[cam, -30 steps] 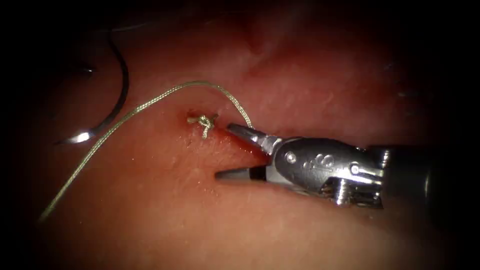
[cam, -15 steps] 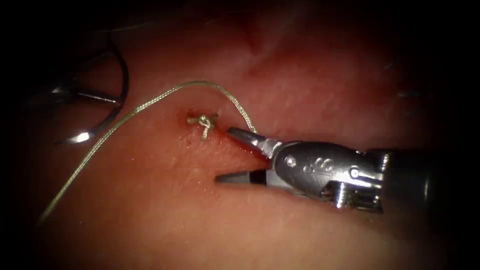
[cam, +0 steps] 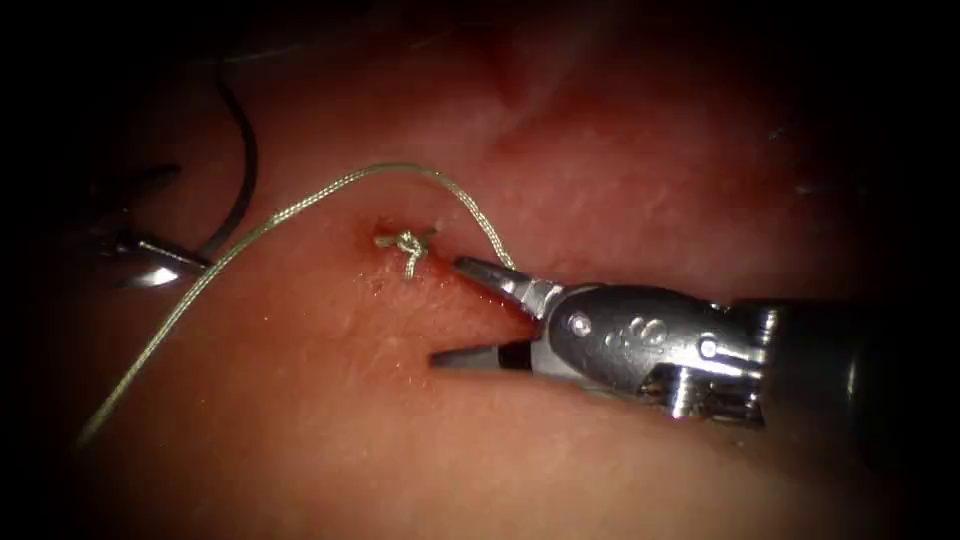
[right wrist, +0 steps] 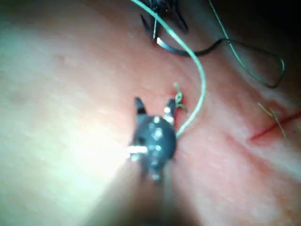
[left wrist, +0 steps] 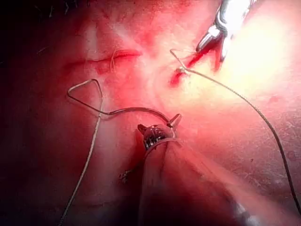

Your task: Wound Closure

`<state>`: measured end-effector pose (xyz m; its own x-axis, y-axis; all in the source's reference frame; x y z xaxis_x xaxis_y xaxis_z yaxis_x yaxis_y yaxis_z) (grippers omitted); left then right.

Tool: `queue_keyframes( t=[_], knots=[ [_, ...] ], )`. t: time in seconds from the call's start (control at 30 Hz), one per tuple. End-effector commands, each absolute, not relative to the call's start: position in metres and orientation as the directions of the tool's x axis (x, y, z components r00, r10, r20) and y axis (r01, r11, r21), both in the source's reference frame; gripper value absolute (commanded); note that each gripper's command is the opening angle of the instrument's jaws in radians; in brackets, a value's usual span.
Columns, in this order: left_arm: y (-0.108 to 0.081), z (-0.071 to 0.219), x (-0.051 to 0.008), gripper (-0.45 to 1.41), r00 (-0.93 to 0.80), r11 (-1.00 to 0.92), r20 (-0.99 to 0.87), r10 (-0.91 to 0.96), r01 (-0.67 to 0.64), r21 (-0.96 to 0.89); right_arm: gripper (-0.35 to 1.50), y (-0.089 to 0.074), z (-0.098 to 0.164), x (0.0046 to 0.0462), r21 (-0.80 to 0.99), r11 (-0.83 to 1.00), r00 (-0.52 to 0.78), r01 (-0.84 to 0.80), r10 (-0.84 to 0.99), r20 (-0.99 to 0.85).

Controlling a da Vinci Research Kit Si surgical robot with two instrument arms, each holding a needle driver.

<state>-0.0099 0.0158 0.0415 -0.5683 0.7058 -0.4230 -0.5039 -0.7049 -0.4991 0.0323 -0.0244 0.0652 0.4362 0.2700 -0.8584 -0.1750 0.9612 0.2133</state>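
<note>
- My right tool [cam: 445, 310] sits just right of the knot [cam: 405, 243], jaws spread wide, holding nothing.
- The thread [cam: 300, 208] arcs over the knot, touching my upper jaw; I should avoid snagging it.
- Bare tissue [cam: 300, 430] below the knot gives room.
- Far left of the knot, the needle [cam: 240, 170] lies on the tissue beside my left tool [cam: 140, 250]; I cannot tell its grip.
</note>
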Motion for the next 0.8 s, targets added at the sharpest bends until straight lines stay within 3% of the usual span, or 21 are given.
queue_keyframes(
  t=[0.03,0.13,0.2,0.27,0.3,0.33,0.37,0.4,0.73,0.8],
  knots=[
    [0.0155,0.0426,-0.0104,1.06,-0.591,-0.712,-0.408,0.697,-0.502,-0.49,1.47,-0.0244,0.0658,0.0331,0.213,0.962,0.435,-0.173,0.269,-0.859],
    [0.0144,0.0435,-0.0106,1.03,-0.627,-0.723,-0.375,0.683,-0.506,-0.47,1.47,-0.0245,0.0657,0.0331,0.213,0.962,0.435,-0.173,0.269,-0.859],
    [0.0138,0.0439,-0.0108,0.91,-0.648,-0.726,-0.355,0.674,-0.495,-0.476,1.47,-0.0245,0.0657,0.0331,0.213,0.962,0.435,-0.173,0.269,-0.859],
    [0.0131,0.0444,-0.0111,0.44,-0.678,-0.74,-0.345,0.649,-0.456,-0.494,1.47,-0.0244,0.0657,0.033,0.214,0.961,0.435,-0.173,0.269,-0.859],
    [0.0131,0.0444,-0.0111,0.44,-0.678,-0.74,-0.345,0.649,-0.456,-0.494,1.47,-0.0244,0.0657,0.033,0.214,0.961,0.435,-0.173,0.269,-0.859],
    [0.013,0.0444,-0.0111,-0.08,-0.693,-0.748,-0.344,0.634,-0.435,-0.502,1.47,-0.0244,0.0657,0.033,0.214,0.961,0.437,-0.172,0.27,-0.858],
    [0.013,0.0444,-0.0111,-0.08,-0.693,-0.748,-0.344,0.634,-0.435,-0.502,1.47,-0.0244,0.0657,0.033,0.214,0.961,0.437,-0.172,0.27,-0.858],
    [0.0131,0.0443,-0.0109,-0.45,-0.706,-0.756,-0.341,0.621,-0.424,-0.498,1.48,-0.0243,0.0656,0.0329,0.215,0.961,0.437,-0.172,0.27,-0.858],
    [0.017,0.0414,-0.0103,-0.45,-0.763,-0.837,-0.374,0.527,-0.39,-0.383,1.45,-0.0233,0.0641,0.0307,0.233,0.959,0.435,-0.164,0.282,-0.855],
    [0.0195,0.0397,-0.0115,-0.45,-0.749,-0.844,-0.404,0.525,-0.394,-0.365,1.41,-0.0228,0.0631,0.0286,0.244,0.958,0.436,-0.152,0.287,-0.853]
  ],
)
